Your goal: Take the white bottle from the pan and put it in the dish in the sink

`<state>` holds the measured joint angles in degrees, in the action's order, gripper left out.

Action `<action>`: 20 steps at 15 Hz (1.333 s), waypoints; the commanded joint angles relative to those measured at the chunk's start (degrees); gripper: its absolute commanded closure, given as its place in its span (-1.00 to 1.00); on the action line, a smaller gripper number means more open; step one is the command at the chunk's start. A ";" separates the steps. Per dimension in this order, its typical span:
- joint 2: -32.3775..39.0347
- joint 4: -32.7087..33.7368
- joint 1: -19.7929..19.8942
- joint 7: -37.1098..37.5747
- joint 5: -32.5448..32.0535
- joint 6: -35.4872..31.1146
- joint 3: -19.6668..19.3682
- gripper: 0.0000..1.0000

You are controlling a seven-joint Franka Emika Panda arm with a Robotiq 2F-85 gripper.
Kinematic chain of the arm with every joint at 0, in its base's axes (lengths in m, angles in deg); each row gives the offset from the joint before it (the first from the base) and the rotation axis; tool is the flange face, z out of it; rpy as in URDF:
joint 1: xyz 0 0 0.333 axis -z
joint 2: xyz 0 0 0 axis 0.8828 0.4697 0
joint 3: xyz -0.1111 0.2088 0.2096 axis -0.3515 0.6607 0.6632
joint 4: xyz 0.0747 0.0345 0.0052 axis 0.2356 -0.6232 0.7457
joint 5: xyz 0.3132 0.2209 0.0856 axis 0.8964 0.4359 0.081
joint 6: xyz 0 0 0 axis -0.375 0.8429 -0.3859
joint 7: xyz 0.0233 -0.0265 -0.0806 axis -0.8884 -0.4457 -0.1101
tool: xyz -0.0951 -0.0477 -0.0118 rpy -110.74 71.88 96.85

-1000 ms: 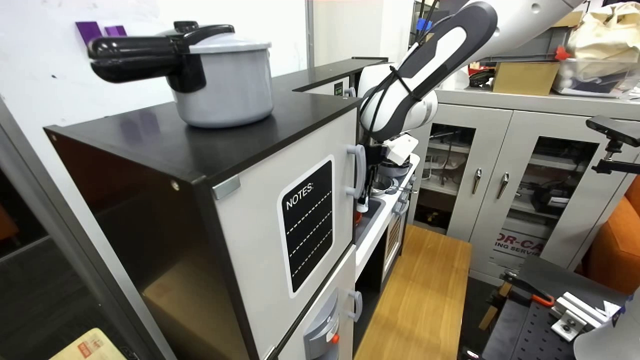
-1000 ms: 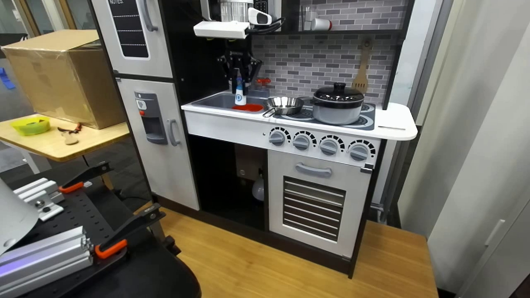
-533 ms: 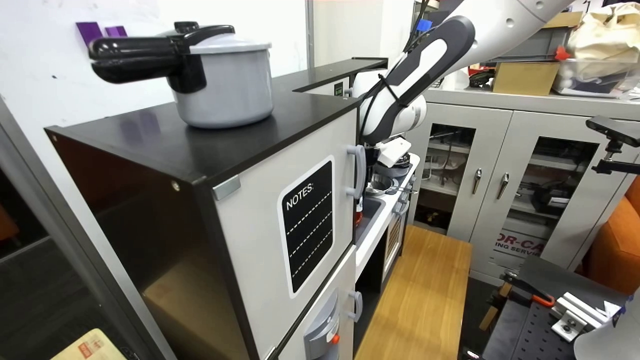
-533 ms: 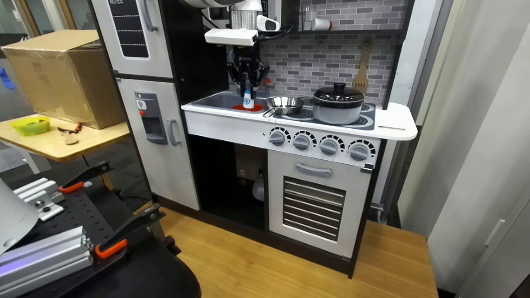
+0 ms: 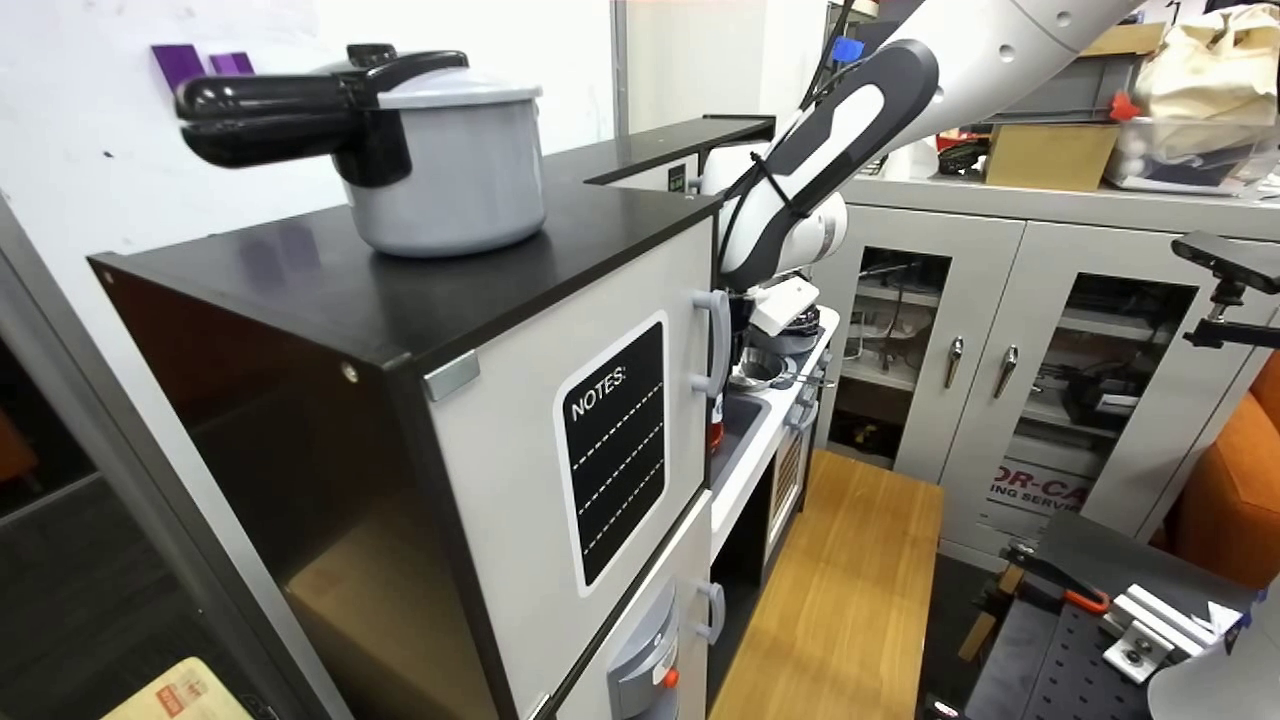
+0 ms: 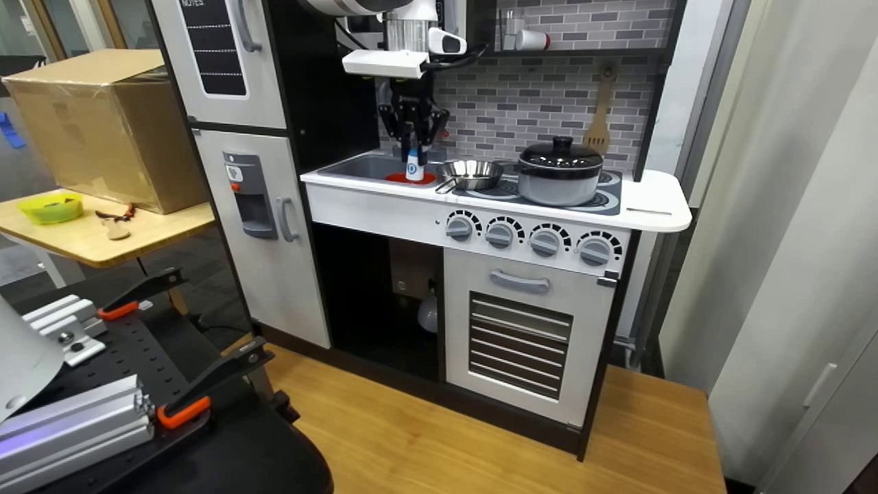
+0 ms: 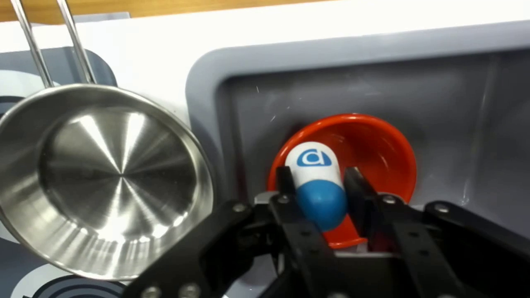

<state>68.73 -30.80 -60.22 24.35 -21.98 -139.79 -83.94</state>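
The white bottle (image 7: 310, 160) has a blue cap end and a blue logo. My gripper (image 7: 319, 174) is shut on its cap end and points down, also seen in an exterior view (image 6: 414, 156). The bottle tilts slightly, its white end low over the red dish (image 7: 374, 151) in the grey sink (image 7: 447, 124). I cannot tell whether it touches the dish. In an exterior view the red dish (image 6: 429, 178) shows around the bottle (image 6: 414, 169). The pan (image 7: 120, 165) is shiny steel, holds nothing, and stands on the stove beside the sink.
A grey pot with a black lid (image 6: 559, 182) stands on the stove. The tall cabinet (image 5: 580, 430) partly hides the gripper in an exterior view; a grey lidded pot (image 5: 450, 170) sits on top of it. The white counter edge (image 7: 290, 31) borders the sink.
My gripper has moved down and toward the stove side with the bottle in it, so the bottle is lower over the dish. In the last half second it barely moved.
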 commanded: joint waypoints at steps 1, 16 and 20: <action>1.02 2.14 0.49 0.03 0.20 1.26 1.18 0.75; -0.87 0.15 0.37 -1.18 1.95 1.81 3.21 -0.80; -3.27 -1.68 0.89 -1.58 1.28 1.47 2.35 -1.00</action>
<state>67.27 -32.22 -60.05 24.28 -19.53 -139.17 -81.28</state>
